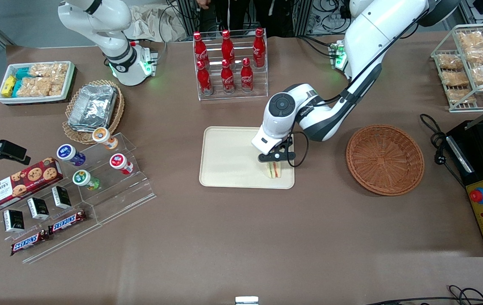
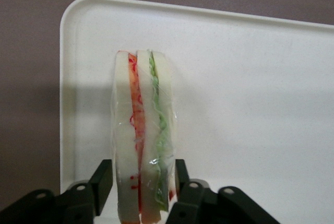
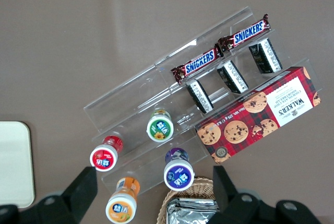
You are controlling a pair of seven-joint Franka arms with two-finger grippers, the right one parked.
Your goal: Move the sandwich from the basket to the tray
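White bread with an orange-red and a green layer: the sandwich [image 2: 142, 140] stands on edge on the tray [image 1: 229, 161], at the tray's corner nearest the front camera and toward the basket. Its long axis runs away from the wrist, the narrow end pointing toward the tray's rim. The gripper [image 1: 276, 157] hangs directly over it, jaws clamped on the bread's two flat faces near its broad end, one dark finger [image 2: 102, 179] at each side. The reddish-brown wicker basket [image 1: 384, 159] sits on the counter toward the working arm's end, well apart from the tray, with nothing in it. The tray carries only the sandwich.
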